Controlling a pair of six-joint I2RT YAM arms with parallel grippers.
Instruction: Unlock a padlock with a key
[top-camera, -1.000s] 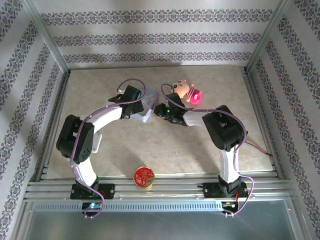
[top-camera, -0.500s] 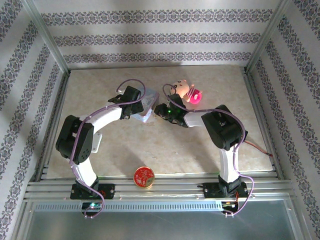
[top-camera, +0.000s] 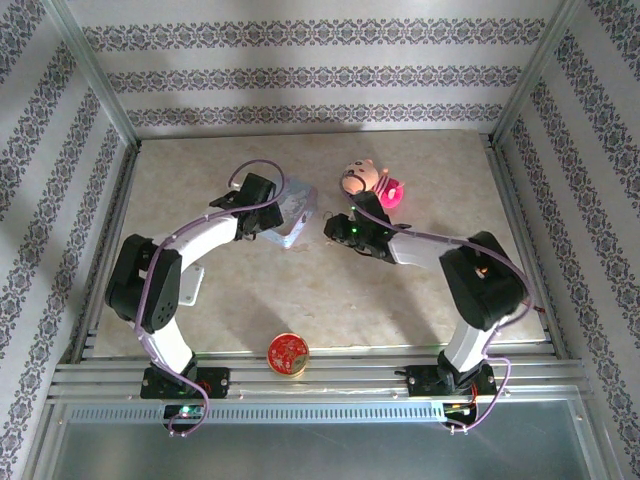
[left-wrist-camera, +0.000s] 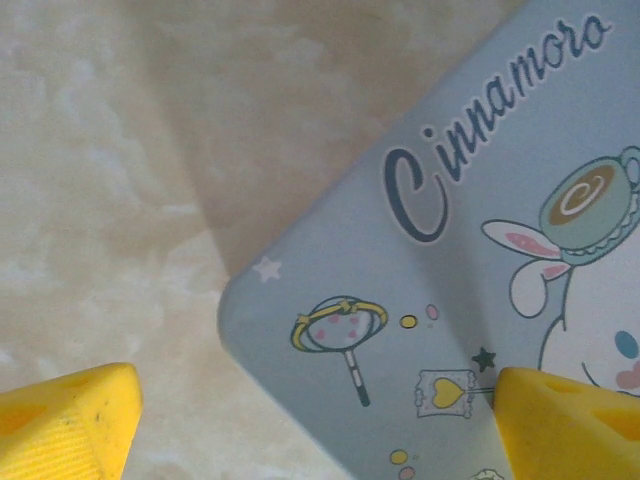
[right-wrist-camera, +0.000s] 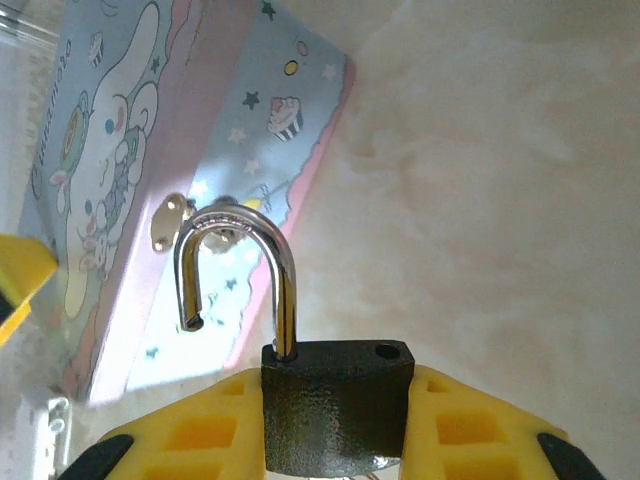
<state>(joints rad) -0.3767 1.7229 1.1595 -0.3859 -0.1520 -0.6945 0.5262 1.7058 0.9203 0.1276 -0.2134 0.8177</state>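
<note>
Clenched on the dark body of the padlock (right-wrist-camera: 335, 400), my right end effector (right-wrist-camera: 335, 445) has drawn it back from the blue tin (right-wrist-camera: 110, 190), shackle (right-wrist-camera: 238, 262) sprung open, so unlocking looks done; my left end effector (left-wrist-camera: 320, 420) gapes above the tin.

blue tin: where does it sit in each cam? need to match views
Top external: tin near the middle of the table.
Left wrist: tin at right, corner pointing left.
Right wrist: tin upper left, behind the padlock.
Shared landmark: the marbled table.
</note>
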